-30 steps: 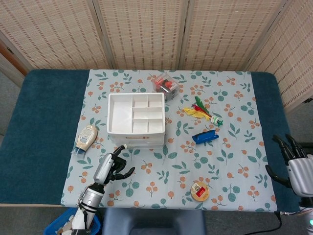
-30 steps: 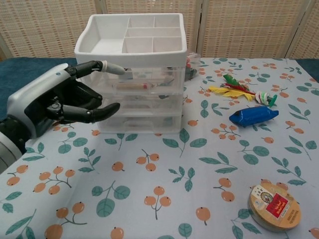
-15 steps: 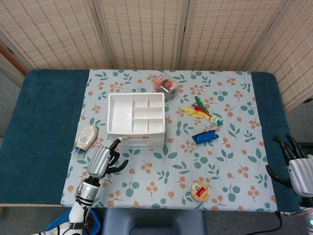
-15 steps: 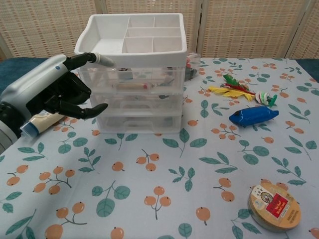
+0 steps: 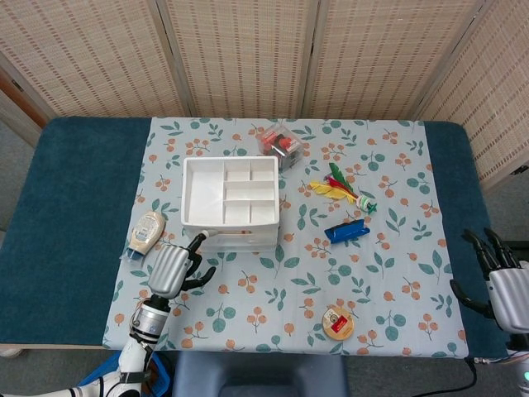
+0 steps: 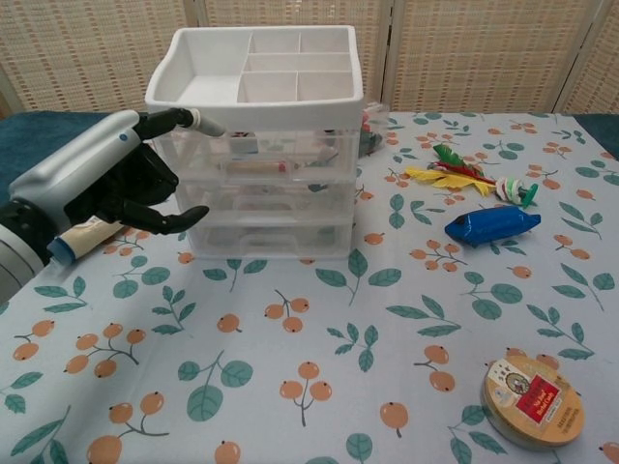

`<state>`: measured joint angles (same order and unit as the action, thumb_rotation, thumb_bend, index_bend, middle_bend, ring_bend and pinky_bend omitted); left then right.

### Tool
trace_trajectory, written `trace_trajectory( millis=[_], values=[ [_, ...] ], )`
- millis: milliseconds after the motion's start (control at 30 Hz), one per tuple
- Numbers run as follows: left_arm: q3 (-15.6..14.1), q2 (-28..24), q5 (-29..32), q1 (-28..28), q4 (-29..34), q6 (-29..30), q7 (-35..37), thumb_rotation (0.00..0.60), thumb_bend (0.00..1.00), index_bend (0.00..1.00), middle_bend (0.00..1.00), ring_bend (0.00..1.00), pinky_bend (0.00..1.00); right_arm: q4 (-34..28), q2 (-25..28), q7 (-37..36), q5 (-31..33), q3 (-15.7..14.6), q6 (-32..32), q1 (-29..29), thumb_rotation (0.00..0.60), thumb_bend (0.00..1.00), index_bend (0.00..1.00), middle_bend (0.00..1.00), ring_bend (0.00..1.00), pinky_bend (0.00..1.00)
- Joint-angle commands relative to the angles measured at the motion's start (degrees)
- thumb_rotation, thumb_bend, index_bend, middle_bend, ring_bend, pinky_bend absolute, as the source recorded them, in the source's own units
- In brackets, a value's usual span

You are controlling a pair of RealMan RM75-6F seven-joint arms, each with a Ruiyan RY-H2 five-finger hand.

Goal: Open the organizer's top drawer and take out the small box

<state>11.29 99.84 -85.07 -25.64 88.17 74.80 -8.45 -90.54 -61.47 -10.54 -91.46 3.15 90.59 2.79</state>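
Clear plastic three-drawer organizer (image 6: 261, 184) with white divided tray on top, at ten o'clock on the floral cloth (image 6: 319, 367). Top drawer (image 6: 276, 150) shut; small box inside discernible. Probably light, slick, rigid: best hooked at the front lip. Left hand (image 6: 102, 188) half-closed, one fingertip at the drawer's left corner, gripping nothing. Right hand (image 5: 500, 277) spread, idle at four o'clock.

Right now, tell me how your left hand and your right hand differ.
The left hand is raised at the organizer, one finger stretched to the top drawer's left front corner; the right hand sits at the table's right edge, far from it. The left hand's other fingers curl inward; the right hand's fingers are spread. The chest view shows the left hand only. Both hold nothing.
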Motion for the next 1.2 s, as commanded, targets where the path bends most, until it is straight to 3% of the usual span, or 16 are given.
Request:
trace_trajectory(
  millis=[33, 567, 1200],
  values=[
    [-0.04, 0.11, 0.18, -0.45, -0.37, -0.10, -0.83, 0.600, 0.29, 0.20, 0.95, 1.00, 1.00, -0.01, 0.00, 0.02, 0.08, 0.00, 0.01, -0.05, 0.600, 0.33, 0.01, 0.17, 0.03, 0.13],
    [-0.29, -0.38, 0.51, -2.17, -1.08, -0.53, -0.63, 0.600, 0.29, 0.27, 0.95, 1.00, 1.00, 0.17, -0.14, 0.01, 0.65, 0.03, -0.37, -0.12, 0.600, 0.33, 0.01, 0.17, 0.03, 0.13],
    [-2.64, -2.93, -1.19, -1.64, 1.78, 1.32, -1.03, 0.600, 0.29, 0.33, 0.95, 1.00, 1.00, 0.00, -0.18, 0.23, 0.60, 0.06, -0.61, 0.04, 0.600, 0.33, 0.01, 0.17, 0.03, 0.13]
  ],
)
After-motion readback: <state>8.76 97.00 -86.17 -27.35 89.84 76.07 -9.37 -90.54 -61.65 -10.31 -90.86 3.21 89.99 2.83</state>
